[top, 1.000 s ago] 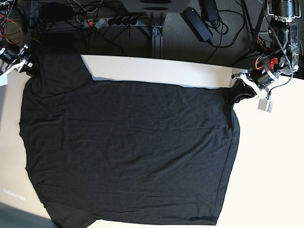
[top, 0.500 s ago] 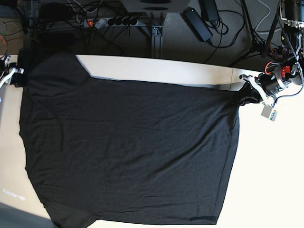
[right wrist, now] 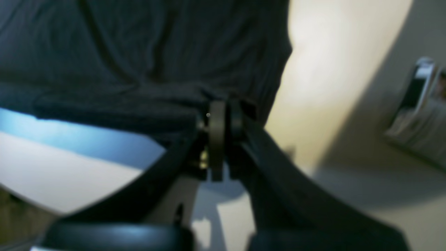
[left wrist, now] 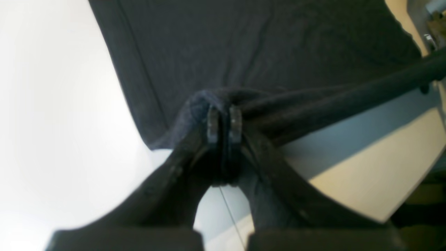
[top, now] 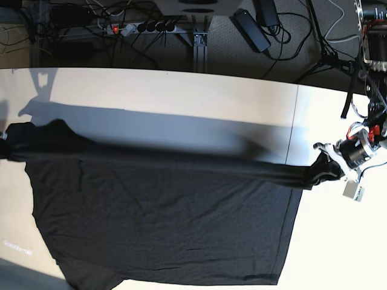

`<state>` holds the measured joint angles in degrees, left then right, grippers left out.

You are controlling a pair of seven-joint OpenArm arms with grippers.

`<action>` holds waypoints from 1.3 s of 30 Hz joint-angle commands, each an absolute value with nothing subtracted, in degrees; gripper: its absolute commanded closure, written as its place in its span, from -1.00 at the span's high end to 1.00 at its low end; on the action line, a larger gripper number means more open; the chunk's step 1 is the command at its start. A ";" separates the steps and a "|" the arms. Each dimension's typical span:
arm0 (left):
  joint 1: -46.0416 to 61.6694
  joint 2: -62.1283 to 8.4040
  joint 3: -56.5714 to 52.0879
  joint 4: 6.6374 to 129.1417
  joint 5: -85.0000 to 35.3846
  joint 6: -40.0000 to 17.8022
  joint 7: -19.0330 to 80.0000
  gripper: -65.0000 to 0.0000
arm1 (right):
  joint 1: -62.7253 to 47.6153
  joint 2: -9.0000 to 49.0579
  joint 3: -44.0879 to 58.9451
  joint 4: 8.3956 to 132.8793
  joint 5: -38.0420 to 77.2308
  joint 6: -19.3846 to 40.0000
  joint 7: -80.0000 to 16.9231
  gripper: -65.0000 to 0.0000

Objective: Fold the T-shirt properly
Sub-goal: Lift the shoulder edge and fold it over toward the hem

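Observation:
The black T-shirt lies spread on the table, and its far edge is lifted into a taut band stretched left to right. No print shows. My left gripper is shut on the band's right end; in the left wrist view its jaws pinch bunched fabric. My right gripper is shut on the band's left end, with dark fabric beyond it. In the base view that gripper is almost out of frame at the left edge.
The pale table top is bare behind the lifted edge, with the shirt's shadow on it. A power strip, cables and a black adapter lie on the floor behind the table. The table's back edge runs across the top.
Both grippers moved toward the near side with the shirt's far edge, lifting it off the table. The back strip of table is now uncovered and the edge is stretched taut.

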<state>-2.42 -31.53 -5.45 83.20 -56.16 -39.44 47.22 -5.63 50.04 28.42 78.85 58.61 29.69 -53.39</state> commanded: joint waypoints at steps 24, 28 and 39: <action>-32.71 -29.12 8.19 50.72 -47.20 -40.00 38.63 -0.59 | 34.09 41.58 -5.13 54.13 36.14 34.02 -37.93 -1.00; -33.63 -28.32 9.82 49.54 -45.41 -40.00 37.85 0.06 | 34.89 39.13 -5.13 50.74 30.83 33.85 -32.32 -0.24; -37.76 -26.50 9.74 49.54 -45.43 -40.00 37.50 0.08 | 34.89 38.17 -4.36 50.76 34.72 33.63 -27.49 0.37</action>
<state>-36.14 -25.91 10.02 48.75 -44.69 -39.44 38.28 33.17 37.28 -4.99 49.87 33.82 29.67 -28.75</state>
